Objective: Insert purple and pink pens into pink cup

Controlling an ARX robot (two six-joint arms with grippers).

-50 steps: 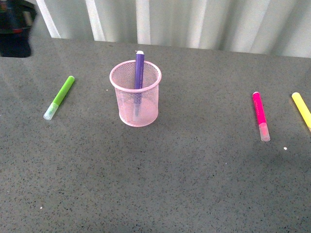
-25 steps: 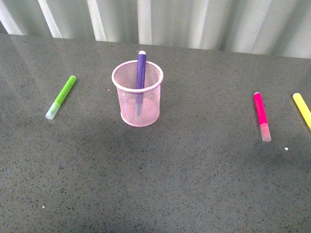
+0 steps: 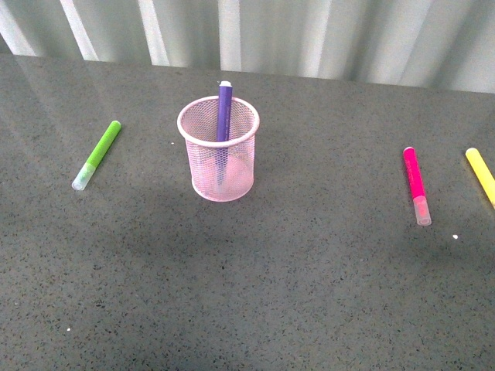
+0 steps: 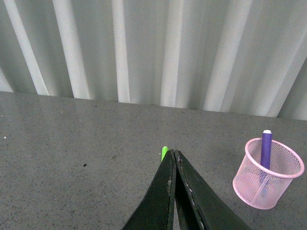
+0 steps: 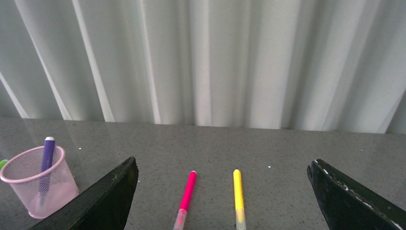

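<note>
Left wrist view has the left gripper (image 4: 173,154) with its two dark fingers pressed flat against each other and nothing between them; just past their tips peeks the end of the lime-green marker (image 4: 164,152). Right wrist view has the right gripper (image 5: 222,164) spread wide, one finger at each side of the picture, holding nothing. Between those fingers, lying flat on the grey table (image 5: 287,153), are the pink pen (image 5: 187,190) and the yellow marker (image 5: 237,190), side by side and apart, clear caps toward the camera. Off to the side stands the pink cup (image 5: 62,189), upright, with the purple pen (image 5: 47,154) inside it, leaning on the rim, its top poking above. Front view shows neither arm; the cup (image 3: 241,171) sits left of centre with the purple pen (image 3: 224,108) in it, the green marker (image 3: 99,151) well to its left, the pink pen (image 3: 415,182) far to its right on the table, the yellow marker (image 3: 481,174) beside that at the edge; a pale pleated curtain (image 3: 309,35) hangs behind.
</note>
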